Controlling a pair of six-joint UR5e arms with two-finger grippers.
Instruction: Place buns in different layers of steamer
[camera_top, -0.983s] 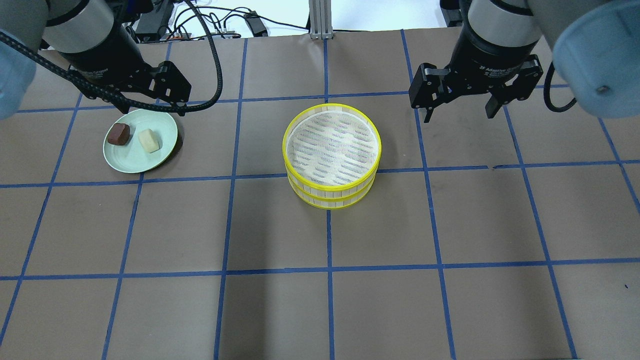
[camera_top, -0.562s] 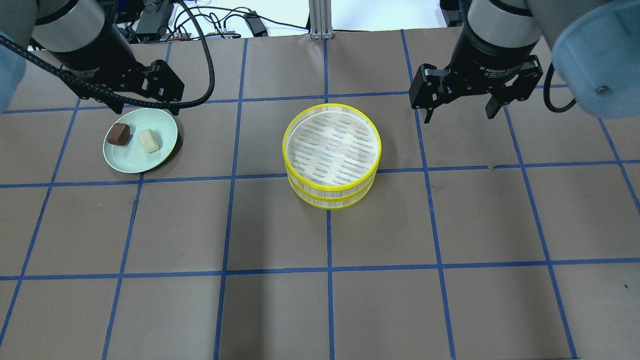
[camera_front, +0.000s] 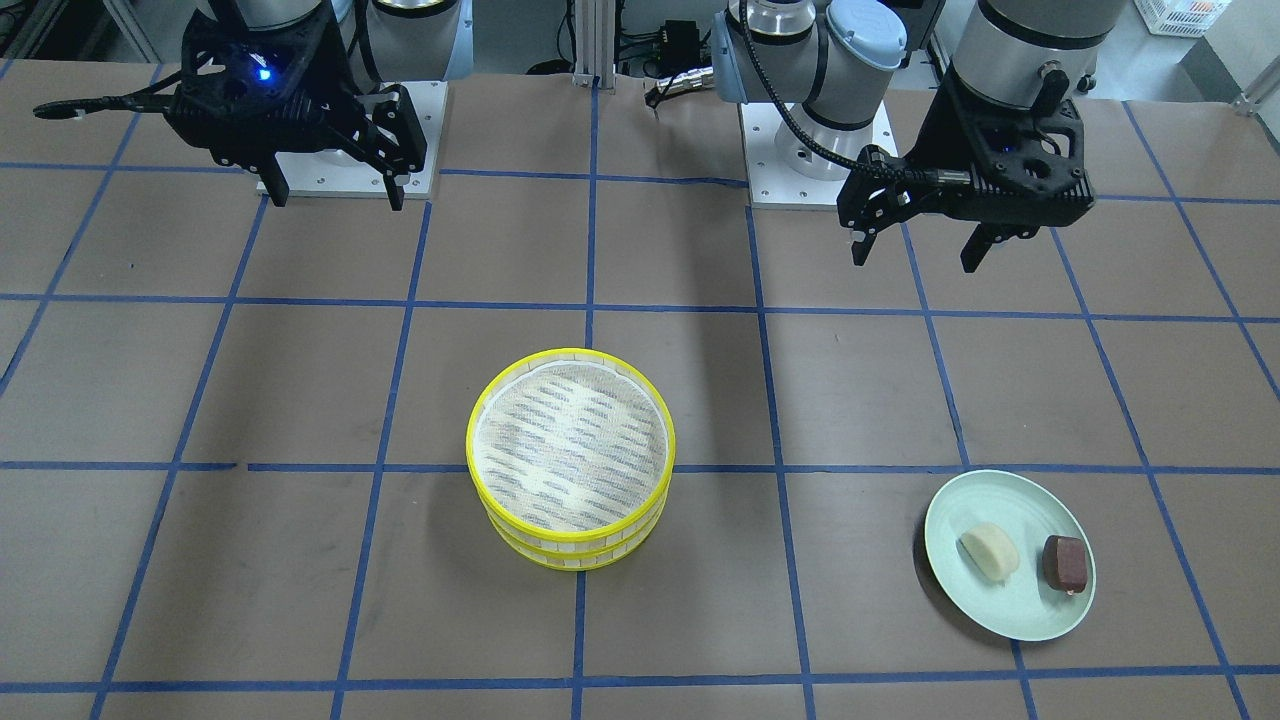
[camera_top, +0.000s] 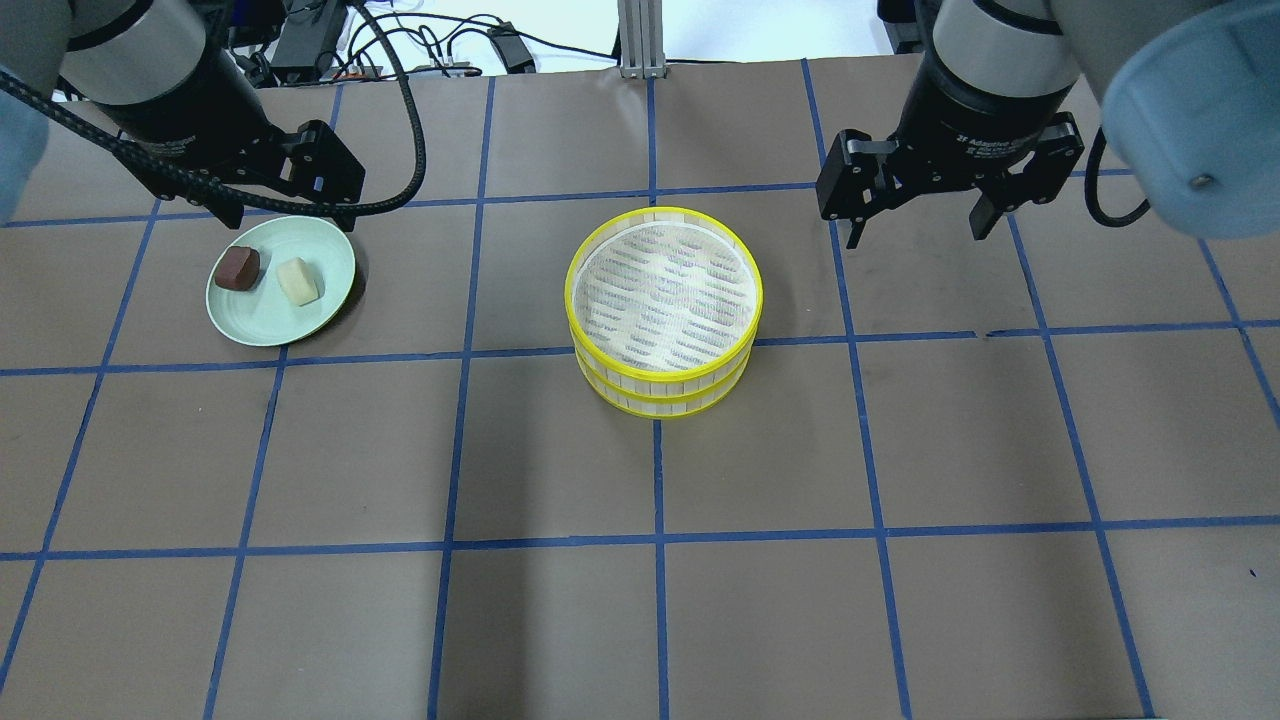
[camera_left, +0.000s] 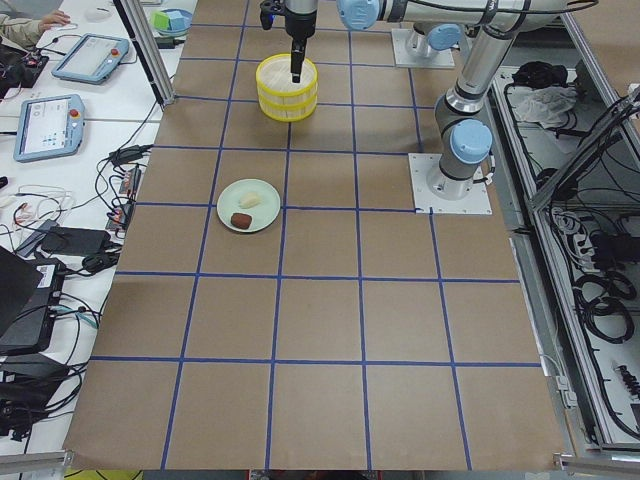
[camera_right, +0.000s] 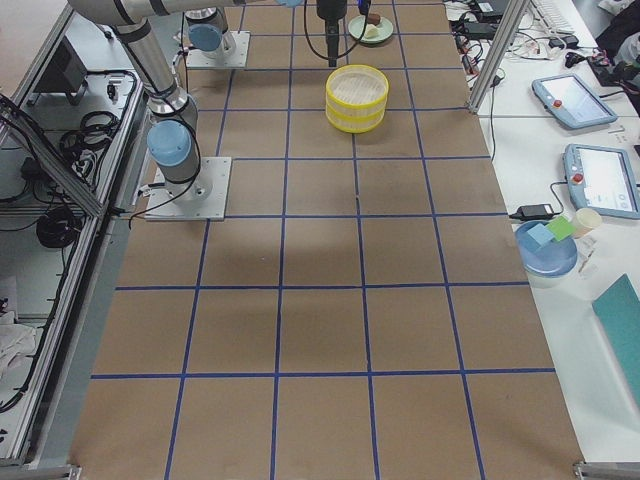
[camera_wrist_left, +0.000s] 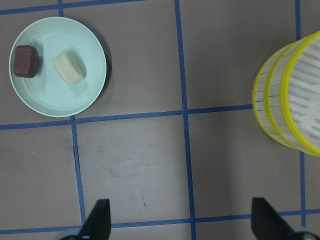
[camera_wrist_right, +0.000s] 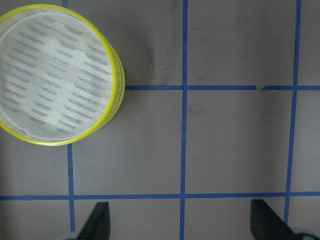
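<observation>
A cream-white bun (camera_top: 298, 281) and a dark reddish-brown bun (camera_top: 239, 268) lie side by side on a pale green plate (camera_top: 270, 322) at the left. The two yellow-rimmed steamer layers (camera_top: 660, 392) stand stacked at the table's middle; the top mesh floor is bare. My left gripper (camera_top: 290, 215) hangs open and empty above the plate's far edge. My right gripper (camera_top: 915, 235) hangs open and empty, to the right of and beyond the steamer. The left wrist view shows the buns (camera_wrist_left: 69, 68) and the steamer's wall (camera_wrist_left: 272, 100). The right wrist view shows the steamer (camera_wrist_right: 114, 60).
The table is brown paper with a blue tape grid (camera_top: 655, 540). Cables (camera_top: 400, 60) and an aluminium post (camera_top: 640, 40) lie at the far edge. In the front-facing view the plate (camera_front: 1000, 622) is at the lower right and the arm bases (camera_front: 810, 160) at the top.
My left gripper has stayed almost where it was, above the plate. The right gripper, buns and steamer have hardly moved.
</observation>
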